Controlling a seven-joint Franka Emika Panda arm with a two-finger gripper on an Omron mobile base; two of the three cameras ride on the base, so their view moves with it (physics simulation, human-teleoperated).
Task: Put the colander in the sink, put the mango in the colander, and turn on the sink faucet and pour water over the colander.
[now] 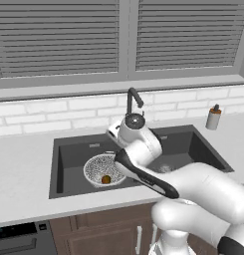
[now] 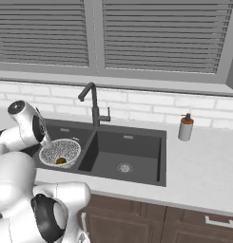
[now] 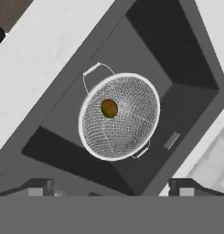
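Colander [image 3: 119, 116] seated in left basin of sink [image 3: 195, 87], mango [image 3: 109, 108] inside. Pincer [image 3: 111, 187] spread wide, empty, above. Placing done; next: reach faucet [image 2: 93, 105] lever, start water.

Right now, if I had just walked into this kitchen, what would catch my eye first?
Probably the big white robot arm bending over the dark double sink under the window. In the sink's left basin sits a speckled mesh colander with a small mango lying inside it, off centre. Behind the sink stands a tall dark faucet, with no water running, and a beige soap bottle stands on the counter to the right.
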